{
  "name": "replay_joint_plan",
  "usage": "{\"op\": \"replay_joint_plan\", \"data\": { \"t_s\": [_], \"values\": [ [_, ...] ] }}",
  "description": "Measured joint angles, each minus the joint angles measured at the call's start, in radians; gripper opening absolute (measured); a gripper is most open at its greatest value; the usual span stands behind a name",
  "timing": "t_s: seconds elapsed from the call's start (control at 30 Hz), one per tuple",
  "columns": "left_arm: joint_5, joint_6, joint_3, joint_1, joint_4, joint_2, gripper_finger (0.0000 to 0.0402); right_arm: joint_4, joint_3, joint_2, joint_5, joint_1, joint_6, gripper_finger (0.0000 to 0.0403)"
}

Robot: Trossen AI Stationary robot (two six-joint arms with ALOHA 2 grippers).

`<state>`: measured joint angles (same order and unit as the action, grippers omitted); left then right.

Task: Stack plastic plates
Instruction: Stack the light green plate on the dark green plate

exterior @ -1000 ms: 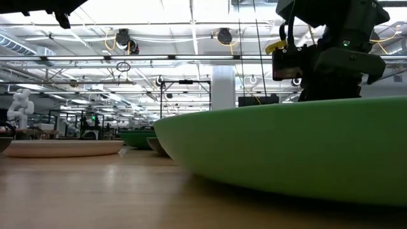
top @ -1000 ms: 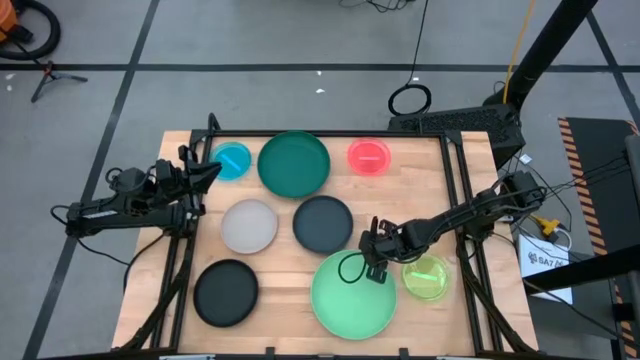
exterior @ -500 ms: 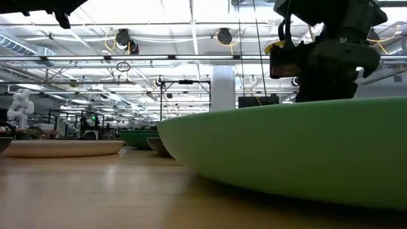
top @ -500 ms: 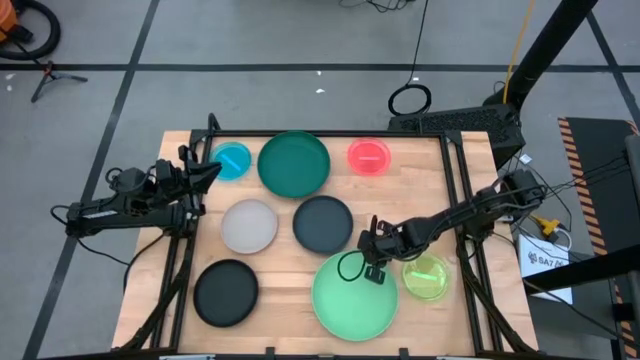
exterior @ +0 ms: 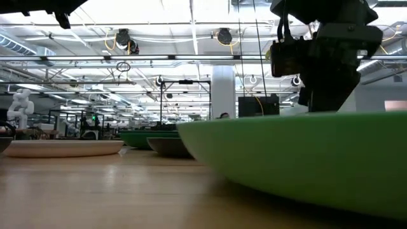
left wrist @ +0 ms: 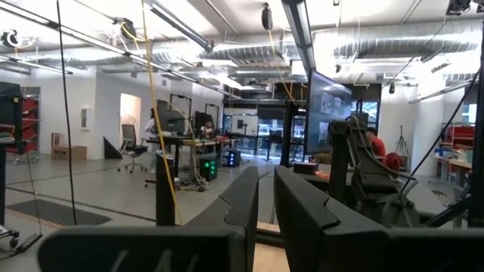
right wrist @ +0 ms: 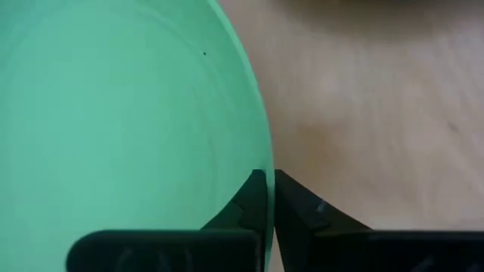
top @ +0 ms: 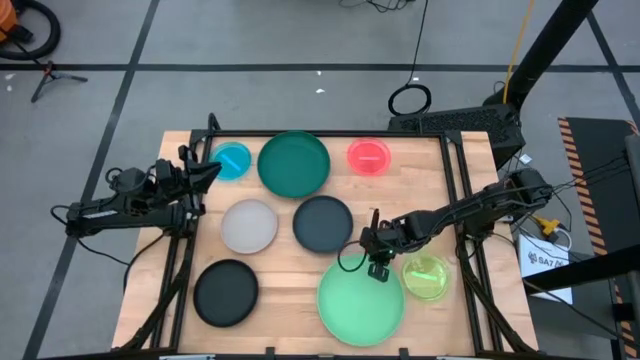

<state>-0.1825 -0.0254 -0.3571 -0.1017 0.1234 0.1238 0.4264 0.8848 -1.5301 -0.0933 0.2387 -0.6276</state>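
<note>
A large mint green plate lies at the table's near right, and fills the low view. My right gripper is shut on its far rim. On the table also lie a small blue plate, a large dark green plate, a small pink plate, a grey plate, a dark grey plate, a black plate and a small yellow-green plate. My left gripper is slightly open and empty at the table's left edge. My right gripper pinches the mint green plate's rim at its far edge, one finger inside the plate and one outside. The fingers come from above, pointing down. Whether the plate's underside rests on the table or hangs just above it, I cannot tell.
The yellow-green plate lies right beside the mint plate on its right. The dark grey plate lies just beyond the right gripper. Bare wood shows between the black plate and the mint plate. Dark frame rails run along the table's sides.
My right gripper has moved a little toward the table's right and near edges, and has shut on the mint green plate's rim. The plate has shifted with it the same way, closer to the yellow-green plate.
</note>
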Motion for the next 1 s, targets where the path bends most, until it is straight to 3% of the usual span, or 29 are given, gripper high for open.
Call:
{"op": "replay_joint_plan", "data": {
  "t_s": [0.33, 0.67, 1.0],
  "values": [
    [0.0, -0.003, 0.0, 0.0, 0.006, 0.0, 0.0051, -0.149, 0.004, 0.07, -0.12, -0.12, -0.046, 0.0006],
    [0.0, -0.018, 0.0, 0.0, 0.011, 0.0, 0.0051, -0.159, 0.164, 0.071, -0.082, -0.255, 0.053, 0.0006],
    [0.0, -0.018, 0.0, 0.0, 0.022, 0.0, 0.0051, -0.163, 0.257, 0.071, 0.021, -0.422, 0.037, 0.0006]
  ]
}}
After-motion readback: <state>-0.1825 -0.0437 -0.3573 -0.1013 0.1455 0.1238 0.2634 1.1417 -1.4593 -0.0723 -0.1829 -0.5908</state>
